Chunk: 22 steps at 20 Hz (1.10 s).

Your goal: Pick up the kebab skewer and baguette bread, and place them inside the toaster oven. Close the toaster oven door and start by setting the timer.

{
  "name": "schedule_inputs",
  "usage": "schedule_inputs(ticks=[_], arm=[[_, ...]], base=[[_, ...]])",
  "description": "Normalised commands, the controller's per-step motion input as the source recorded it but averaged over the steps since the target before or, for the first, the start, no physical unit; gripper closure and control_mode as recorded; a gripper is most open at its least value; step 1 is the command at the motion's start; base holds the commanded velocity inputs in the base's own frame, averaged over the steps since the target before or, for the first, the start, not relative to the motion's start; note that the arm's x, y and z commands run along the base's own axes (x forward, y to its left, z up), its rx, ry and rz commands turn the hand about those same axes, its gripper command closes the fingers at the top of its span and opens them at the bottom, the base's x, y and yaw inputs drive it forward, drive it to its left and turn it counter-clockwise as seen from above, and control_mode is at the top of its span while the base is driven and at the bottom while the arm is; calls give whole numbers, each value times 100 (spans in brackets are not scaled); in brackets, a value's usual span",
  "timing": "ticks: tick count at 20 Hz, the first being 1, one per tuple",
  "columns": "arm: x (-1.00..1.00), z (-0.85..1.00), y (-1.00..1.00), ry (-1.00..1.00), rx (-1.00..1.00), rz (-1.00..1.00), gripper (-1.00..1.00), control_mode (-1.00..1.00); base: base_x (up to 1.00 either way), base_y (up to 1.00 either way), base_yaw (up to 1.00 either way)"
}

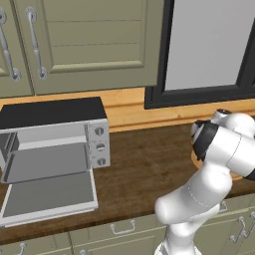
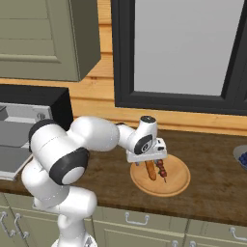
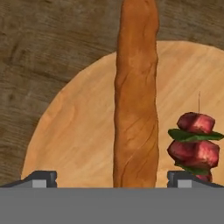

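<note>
The baguette bread (image 3: 135,109) lies lengthwise on a round wooden plate (image 3: 78,122), and the kebab skewer (image 3: 194,144) lies beside it on the right. My gripper (image 3: 114,179) hovers just above the loaf's near end, open, with one fingertip on each side of it. In the right base view the gripper (image 2: 149,161) points down over the baguette (image 2: 151,171) and skewer (image 2: 162,170) on the plate (image 2: 176,183). The toaster oven (image 1: 55,134) stands at the counter's left. Its door (image 1: 50,196) is folded down flat and the tray inside is slid partly out.
Three knobs (image 1: 100,147) run down the oven's right side. Dark wooden counter (image 1: 144,164) stretches between oven and plate. A window (image 2: 183,48) is behind the plate, cabinets (image 1: 84,40) hang above the oven, and a blue-filled bowl (image 2: 241,157) sits at the far right.
</note>
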Motion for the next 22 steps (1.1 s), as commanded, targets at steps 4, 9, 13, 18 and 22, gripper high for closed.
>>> schedule_inputs(ticks=[4,9,13,18,22], arm=[[8,-20,1,0,1,0,-100,-100],[25,-16,-1,0,6,0,-100,-100],[19,-5,-8,0,5,0,-100,-100],[13,-26,0,0,0,0,-100,-100],[2,-46,0,0,0,0,-100,-100]], base=[[0,0,0],[0,0,0],[0,0,0],[0,0,0],[0,0,0]])
